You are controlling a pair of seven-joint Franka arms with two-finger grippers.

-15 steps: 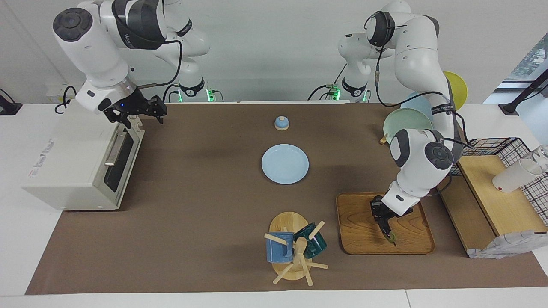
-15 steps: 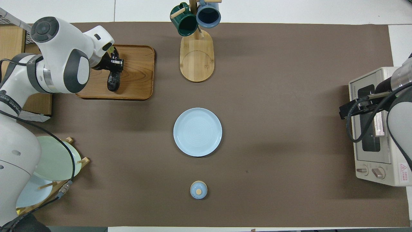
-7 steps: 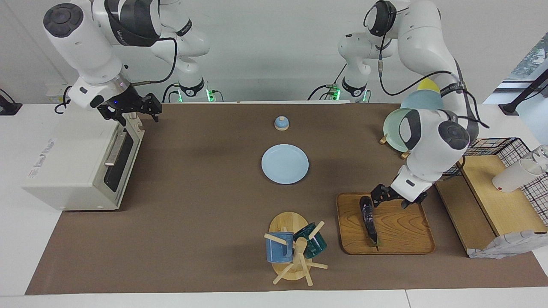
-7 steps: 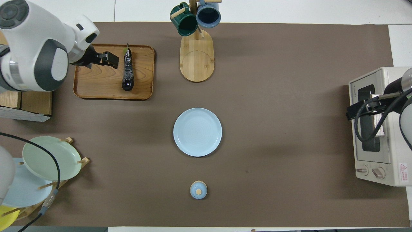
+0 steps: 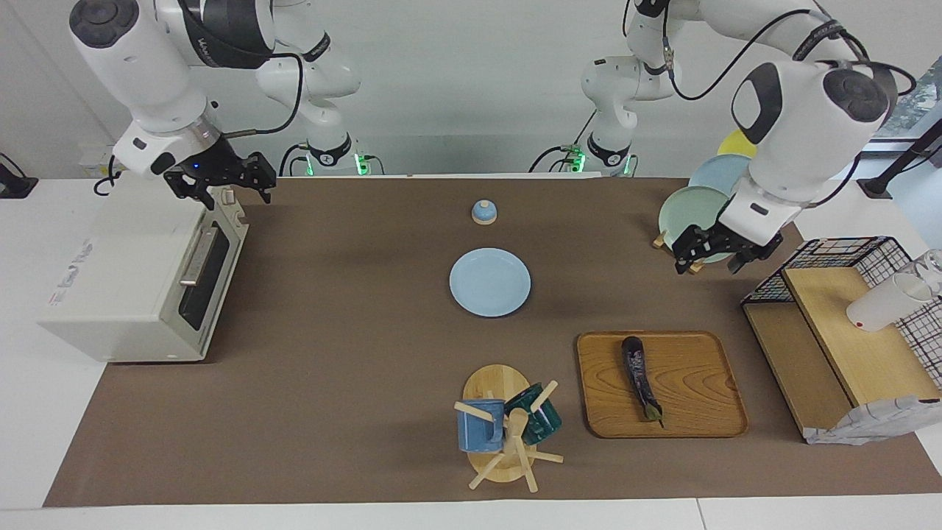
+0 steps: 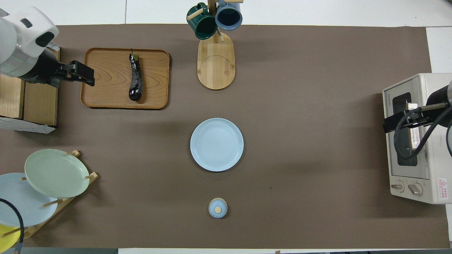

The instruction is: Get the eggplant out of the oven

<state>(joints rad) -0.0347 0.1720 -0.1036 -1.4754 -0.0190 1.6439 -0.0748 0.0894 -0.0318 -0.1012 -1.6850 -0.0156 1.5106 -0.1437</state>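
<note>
Oven (image 5: 140,280) at the right arm's end of the table, door shut; right tool (image 5: 221,184) released, empty, over the middle of its top front edge. Left tool (image 5: 712,250) released, empty, raised beside the plate rack (image 5: 695,213). Farther out, eggplant (image 5: 640,377) lies on the wooden tray (image 5: 699,397), stem tip at 5 o'clock in the facing view.

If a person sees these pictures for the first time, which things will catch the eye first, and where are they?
Probably the dark eggplant, lying alone on the wooden tray toward the left arm's end of the table. Next, the cream oven at the right arm's end, its door shut, with the open right gripper over its top edge. The left gripper, also open, hangs in the air beside the plate rack.
</note>
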